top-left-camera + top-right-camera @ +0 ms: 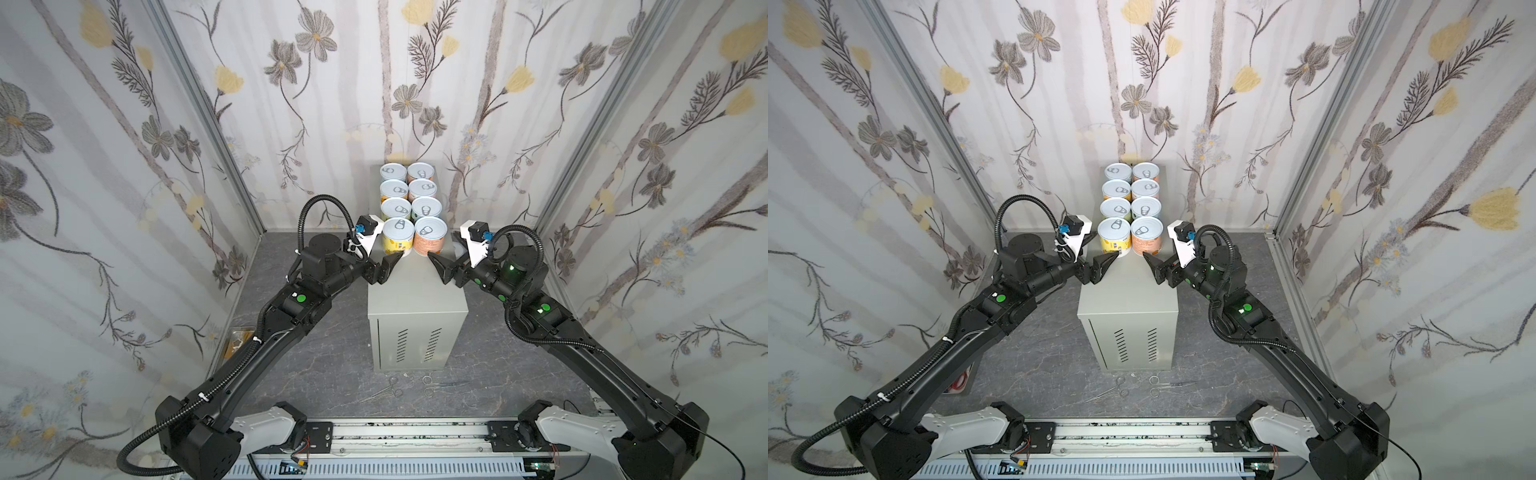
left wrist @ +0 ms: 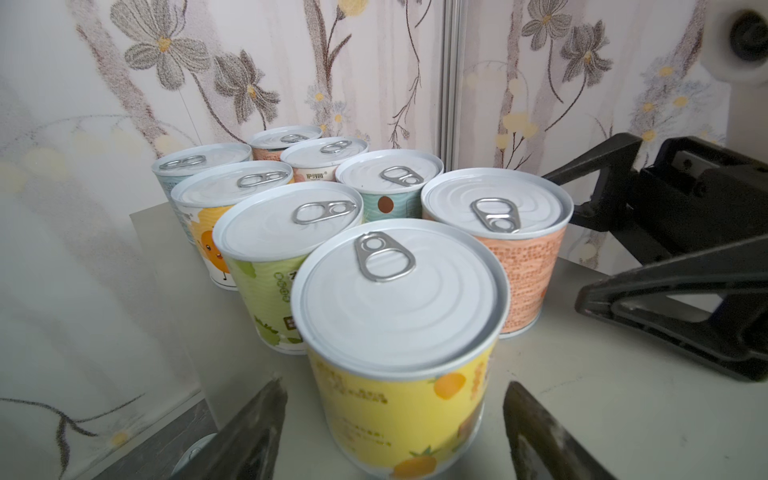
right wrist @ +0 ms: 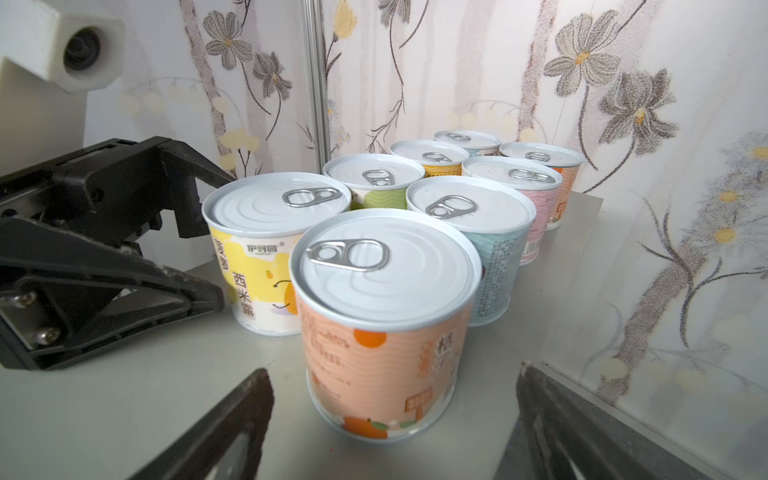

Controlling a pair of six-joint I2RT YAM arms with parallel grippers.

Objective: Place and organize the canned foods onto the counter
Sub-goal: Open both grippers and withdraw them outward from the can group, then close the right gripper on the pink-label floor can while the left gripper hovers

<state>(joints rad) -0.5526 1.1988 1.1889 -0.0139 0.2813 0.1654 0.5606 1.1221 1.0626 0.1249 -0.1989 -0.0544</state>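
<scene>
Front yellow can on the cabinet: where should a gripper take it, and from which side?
Grip the yellow can across its round side wall, coming from the near left corner: it stands upright, the orange can close on its right, the green can behind.

Bright, even, diffuse light, with soft, faint shadows. Both top views are sharp but wide-angle, and the walls (image 1: 124, 166) bow towards the frame borders. In the wrist views there is a soft white sheen on the tin lids (image 2: 399, 291). The nearest fingers (image 2: 257, 432) are blurred, and the near wallpaper (image 2: 83, 291) is smeared and out of focus.
</scene>
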